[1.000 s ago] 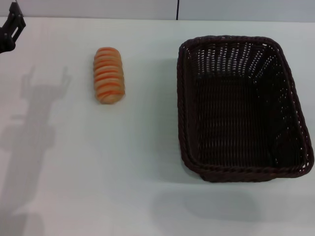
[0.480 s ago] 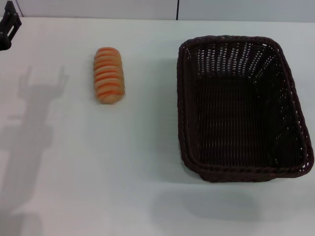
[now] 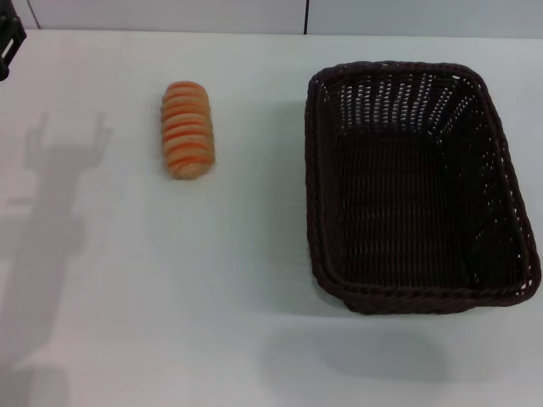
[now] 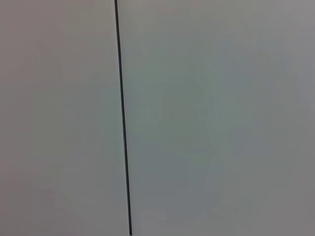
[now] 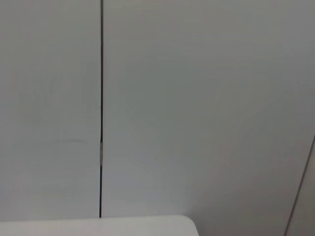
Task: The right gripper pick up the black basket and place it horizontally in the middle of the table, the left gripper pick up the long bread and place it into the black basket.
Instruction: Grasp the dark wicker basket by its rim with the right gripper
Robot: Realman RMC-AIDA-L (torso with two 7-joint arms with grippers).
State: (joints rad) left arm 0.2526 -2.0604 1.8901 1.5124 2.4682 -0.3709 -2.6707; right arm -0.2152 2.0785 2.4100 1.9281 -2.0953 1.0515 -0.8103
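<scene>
Starting at step one, we judge: black basket (image 3: 420, 186) lengthwise at table (image 3: 170, 297) right, long bread (image 3: 187, 129) apart. Left gripper (image 3: 7, 41) at edge, jaw state untellable; right gripper unseen. Next: right arm grasps basket rim.

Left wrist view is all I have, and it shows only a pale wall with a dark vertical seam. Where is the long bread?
Observer: In the head view the long bread lies on the table, on the robot's left side, its length pointing away from the robot.
Operator: And the basket?
Observer: The black basket sits on the table to the bread's right, apart from it and empty.
Operator: Where is my left tool?
Observer: Only an edge of the left tool shows, at the head view's far left corner, well away from the bread. The right tool appears in no view.
</scene>
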